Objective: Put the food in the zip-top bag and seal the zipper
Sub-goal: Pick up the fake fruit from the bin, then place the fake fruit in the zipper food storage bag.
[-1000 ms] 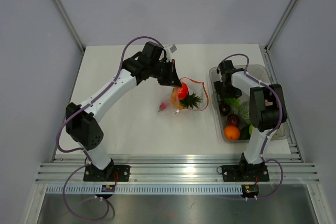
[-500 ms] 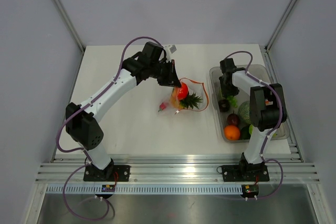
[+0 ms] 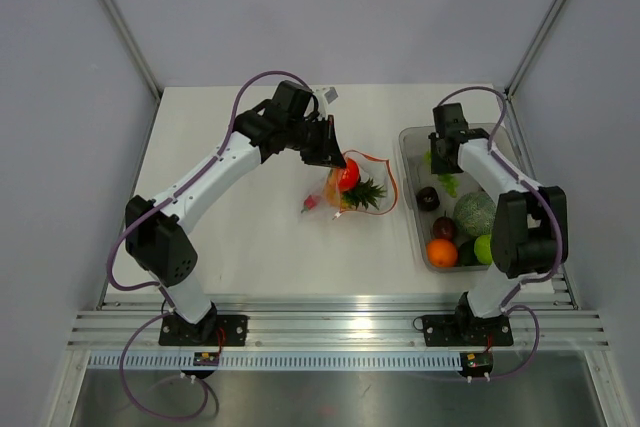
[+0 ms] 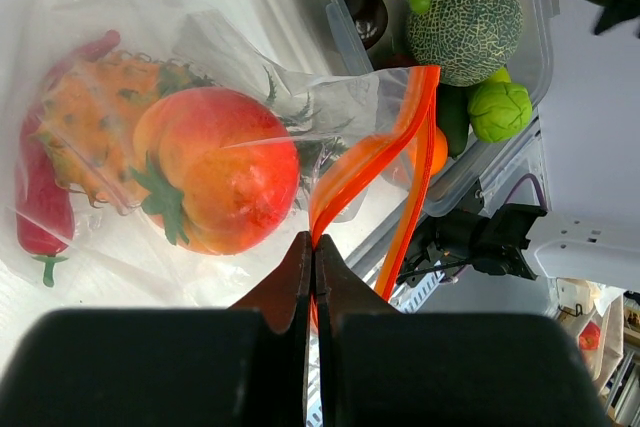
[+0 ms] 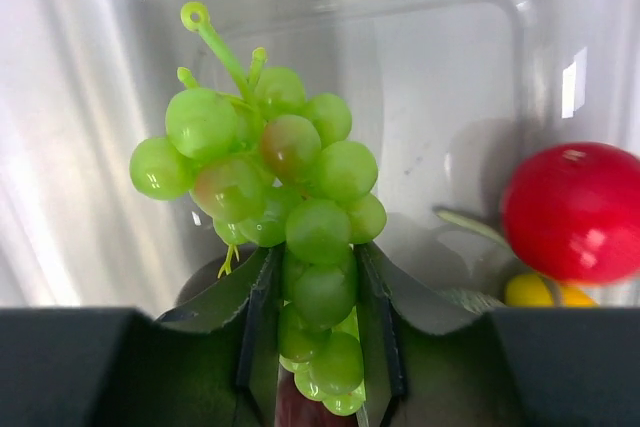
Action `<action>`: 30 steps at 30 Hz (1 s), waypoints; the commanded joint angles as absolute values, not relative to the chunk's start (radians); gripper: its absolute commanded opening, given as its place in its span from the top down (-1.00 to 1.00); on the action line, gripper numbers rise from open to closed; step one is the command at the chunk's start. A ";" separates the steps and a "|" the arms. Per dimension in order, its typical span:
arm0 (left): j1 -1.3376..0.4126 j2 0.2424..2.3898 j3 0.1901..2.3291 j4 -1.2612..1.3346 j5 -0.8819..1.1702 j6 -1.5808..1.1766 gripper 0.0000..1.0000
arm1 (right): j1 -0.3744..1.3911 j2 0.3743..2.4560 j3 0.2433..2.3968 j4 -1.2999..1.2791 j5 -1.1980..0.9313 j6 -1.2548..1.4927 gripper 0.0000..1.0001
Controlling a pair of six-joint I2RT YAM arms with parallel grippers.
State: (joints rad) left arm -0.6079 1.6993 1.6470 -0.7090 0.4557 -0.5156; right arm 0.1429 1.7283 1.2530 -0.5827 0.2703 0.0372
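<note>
The clear zip-top bag [image 3: 350,185] lies mid-table with its mouth open; it shows in the left wrist view [image 4: 120,37]. Inside are a red-orange fruit [image 4: 225,167], a yellow-orange pineapple [image 4: 90,132] and a red chilli [image 4: 35,212]. My left gripper [image 3: 328,150] is shut on the red-orange zipper [image 4: 345,182] at the bag's mouth [image 4: 316,243]. My right gripper [image 3: 443,162] is shut on a green grape bunch [image 5: 290,187] and holds it above the bin [image 5: 320,277].
A rigid clear bin [image 3: 412,147] stands at the right with a netted melon [image 3: 474,213], an orange [image 3: 441,252], a green ball [image 3: 486,248] and a dark purple piece [image 3: 428,198]. A red ball [image 5: 575,209] lies in the bin below the grapes.
My right gripper has lifted out of the bin with the grape bunch and moved toward the far end. The left arm and the bag have not moved.
</note>
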 commanded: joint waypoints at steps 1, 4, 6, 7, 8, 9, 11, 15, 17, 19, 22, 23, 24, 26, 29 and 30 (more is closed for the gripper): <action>-0.612 1.674 1.687 -0.686 0.459 -0.508 1.00 | 0.138 1.564 1.247 -0.587 0.270 0.069 0.54; -0.612 1.680 1.704 -0.687 0.460 -0.506 1.00 | 0.138 1.464 1.244 -0.604 0.226 0.072 0.53; -0.612 1.689 1.723 -0.690 0.460 -0.506 1.00 | 0.138 1.410 1.246 -0.609 0.143 0.077 0.53; -0.612 1.693 1.730 -0.686 0.457 -0.511 1.00 | 0.138 1.360 1.244 -0.607 0.088 0.084 0.53; -0.612 1.692 1.730 -0.686 0.450 -0.517 1.00 | 0.138 1.335 1.241 -0.606 0.066 0.095 0.53; -0.612 1.690 1.720 -0.663 0.440 -0.544 1.00 | 0.140 1.310 1.239 -0.601 0.045 0.109 0.52; -0.612 1.671 1.700 -0.617 0.425 -0.578 1.00 | 0.140 1.243 1.235 -0.586 0.005 0.173 0.52; -0.611 1.661 1.687 -0.534 0.394 -0.690 1.00 | 0.140 1.152 1.212 -0.520 -0.124 0.332 0.51; -0.607 1.655 1.681 -0.506 0.383 -0.719 1.00 | 0.143 1.111 1.189 -0.453 -0.220 0.427 0.51; -0.606 1.658 1.686 -0.479 0.394 -0.756 1.00 | 0.164 1.083 1.177 -0.390 -0.265 0.478 0.51; -0.607 1.677 1.707 -0.471 0.431 -0.764 1.00 | 0.192 1.063 1.157 -0.322 -0.322 0.537 0.50; -0.607 1.680 1.709 -0.472 0.433 -0.762 1.00 | 0.210 1.057 1.149 -0.301 -0.345 0.551 0.50; -0.609 1.681 1.706 -0.472 0.436 -0.759 1.00 | 0.219 1.042 1.138 -0.260 -0.345 0.560 0.49; -0.609 1.680 1.692 -0.471 0.440 -0.756 1.00 | 0.233 1.035 1.103 -0.220 -0.356 0.581 0.48; -0.609 1.680 1.674 -0.453 0.454 -0.759 1.00 | 0.244 1.038 1.060 -0.146 -0.376 0.610 0.48; -0.609 1.680 1.669 -0.448 0.463 -0.765 1.00 | 0.259 1.049 1.051 -0.114 -0.380 0.614 0.48</action>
